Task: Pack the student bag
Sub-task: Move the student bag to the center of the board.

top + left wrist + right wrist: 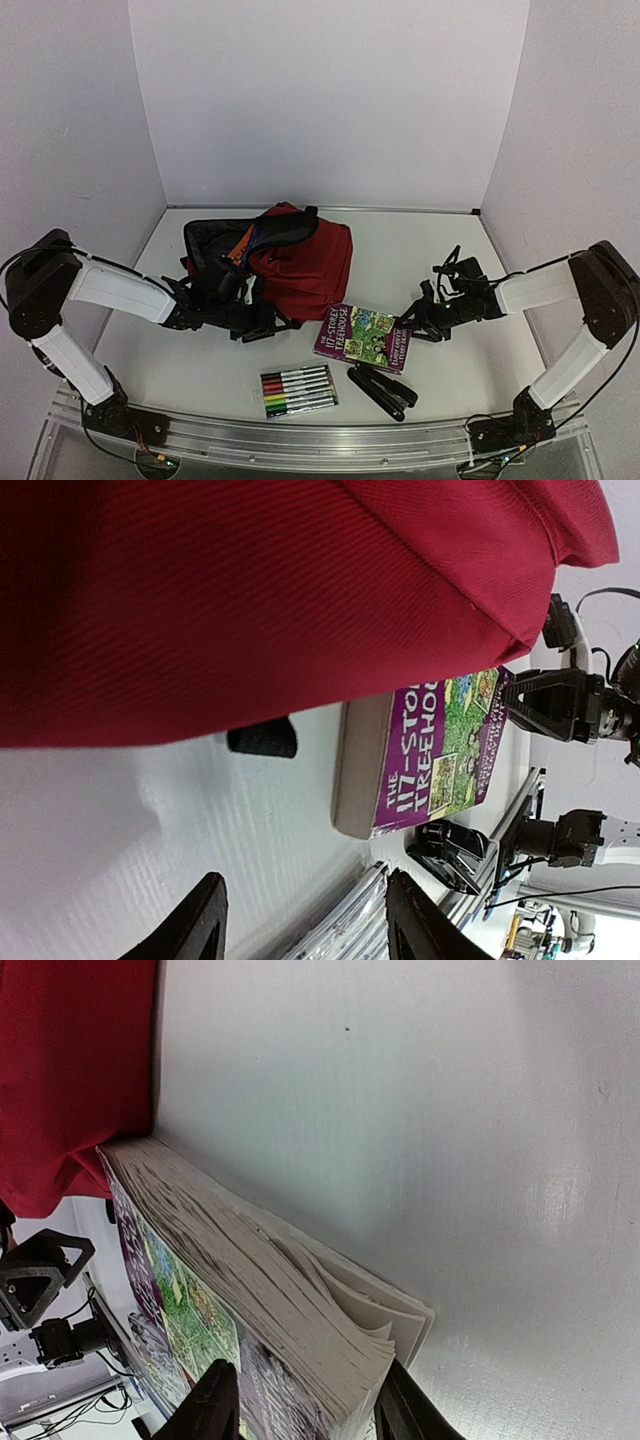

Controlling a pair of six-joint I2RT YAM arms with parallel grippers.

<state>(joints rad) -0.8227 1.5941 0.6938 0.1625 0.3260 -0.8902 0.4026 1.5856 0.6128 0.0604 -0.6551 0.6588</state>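
The dark red student bag (300,255) lies open at the back middle of the table; it also fills the top of the left wrist view (250,600) and shows in the right wrist view (70,1070). My left gripper (262,326) is open and empty (305,920), low over the table just in front of the bag. A thick purple paperback book (363,337) lies on the table to the right of the bag. My right gripper (416,328) is closing on the book's right corner (230,1270), one finger on the cover and one under the pages (305,1405).
A clear pack of coloured markers (298,390) and a black stapler (383,390) lie near the front edge. A black strap end (262,738) sticks out from under the bag. White walls close the left, back and right sides.
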